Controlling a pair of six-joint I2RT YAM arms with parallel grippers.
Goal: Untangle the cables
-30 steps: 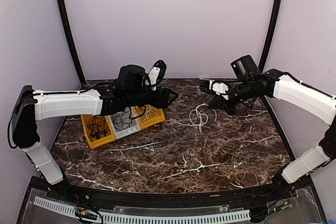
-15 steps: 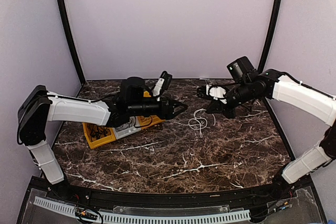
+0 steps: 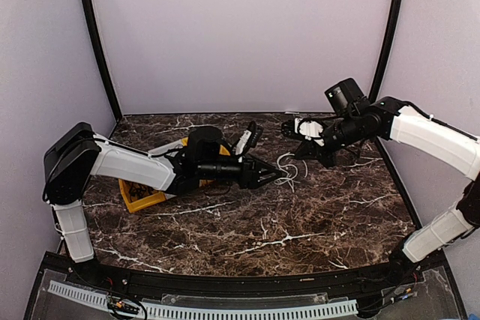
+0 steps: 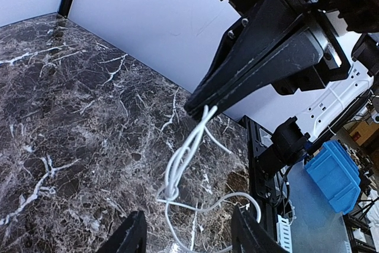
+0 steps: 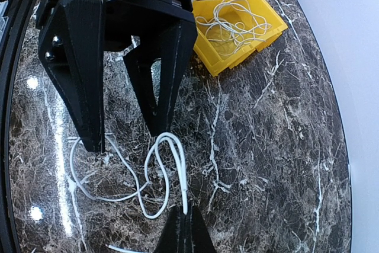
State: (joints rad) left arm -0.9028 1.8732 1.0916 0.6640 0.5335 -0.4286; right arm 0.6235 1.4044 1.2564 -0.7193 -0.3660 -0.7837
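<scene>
A white cable [image 3: 286, 168] hangs in loose knotted loops above the dark marble table [image 3: 247, 230], right of centre. My right gripper [image 3: 300, 152] is shut on one strand and lifts it off the table; the pinch shows in the right wrist view [image 5: 186, 214] with the cable [image 5: 157, 164] looping below. My left gripper [image 3: 274, 176] is open, well above the table, its jaws either side of the cable's loops. In the left wrist view the cable [image 4: 177, 167] hangs from the right gripper [image 4: 204, 107] above my left gripper [image 4: 189, 235]. The left gripper's fingers [image 5: 160, 75] show in the right wrist view.
Bins stand at the left, mostly hidden by the left arm: a yellow bin [image 3: 140, 197] in the top view, and a yellow bin [image 5: 272, 28] holding white cables in the right wrist view. The back wall is close behind.
My left arm has reached right and down, from above the bins to the white cable, jaws open. My right gripper has stayed nearly in place, holding the cable.
</scene>
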